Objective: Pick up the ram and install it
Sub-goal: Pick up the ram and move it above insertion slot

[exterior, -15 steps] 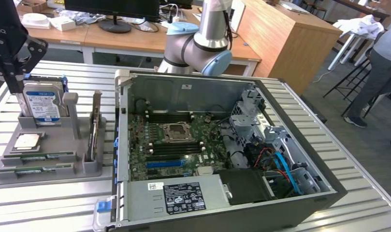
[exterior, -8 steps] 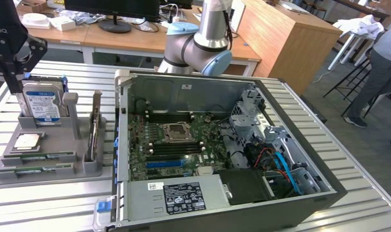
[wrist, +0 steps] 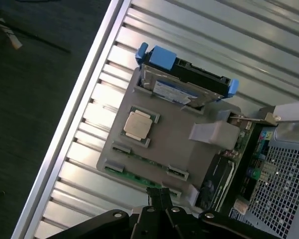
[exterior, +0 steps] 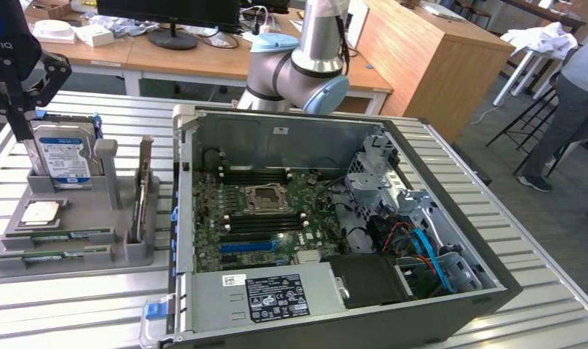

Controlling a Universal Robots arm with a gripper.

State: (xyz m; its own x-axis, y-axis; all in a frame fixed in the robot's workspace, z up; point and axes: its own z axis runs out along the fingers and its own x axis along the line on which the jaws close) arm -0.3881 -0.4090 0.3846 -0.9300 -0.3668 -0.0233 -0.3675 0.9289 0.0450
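Two ram sticks lie flat in slots at the front of a grey tray. One is the ram and the other is a second green stick. From the wrist they appear as the ram and the second stick along the tray's edge. My black gripper hangs shut and empty, high over the tray's front part near the ram sticks. Its closed fingertips show in the wrist view just beyond the sticks. The open computer case shows the motherboard's dark memory slots beside the CPU socket.
The tray also holds a silver CPU and an upright expansion card. The arm's base stands behind the case. A person stands at the exterior view's right. The slatted metal table ends in an edge close to the tray.
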